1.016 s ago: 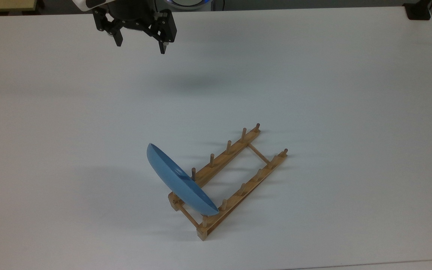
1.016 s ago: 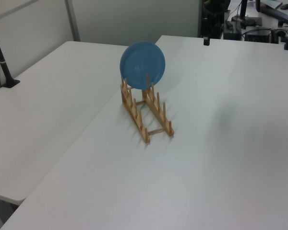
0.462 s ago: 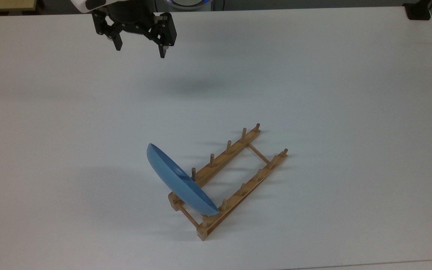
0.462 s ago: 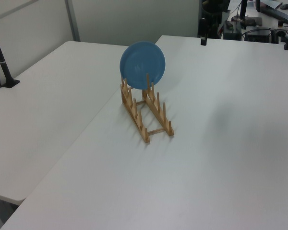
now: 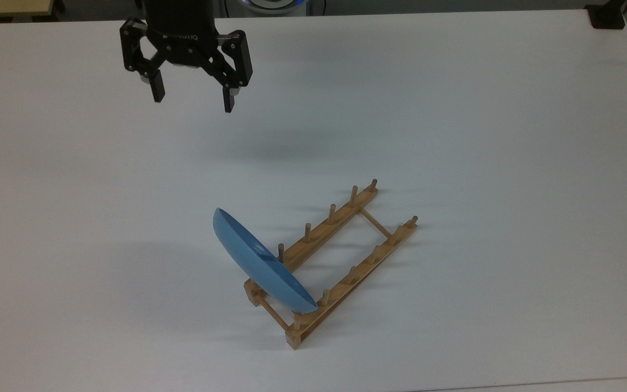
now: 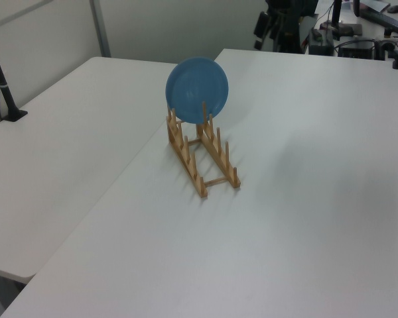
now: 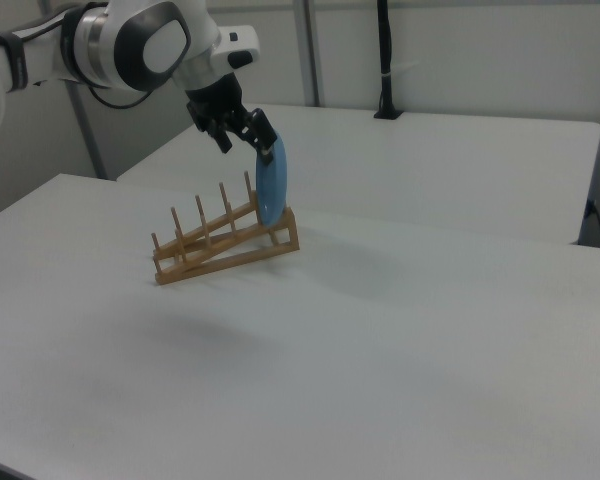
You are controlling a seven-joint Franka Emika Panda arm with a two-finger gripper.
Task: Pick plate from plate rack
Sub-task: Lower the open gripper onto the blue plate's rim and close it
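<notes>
While propped on edge at 1 end of the rack (image 5: pixel 329 265), plate (image 5: pixel 259 263) well apart from gripper (image 5: pixel 192 100), lower in the top view. Fingers (image 5: pixel 155 87) spread wide, holding nothing, hanging above bare table (image 5: pixel 455 109). Round, light blue, glossy, leaning against pegs between 2 wooden rails.

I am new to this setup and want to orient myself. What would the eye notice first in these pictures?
First, the light-blue plate, standing on edge in the end slot of the wooden plate rack, near the middle of the white table. Next, the black gripper with open fingers, hanging over the table near the top view's upper left, apart from the plate.
</notes>
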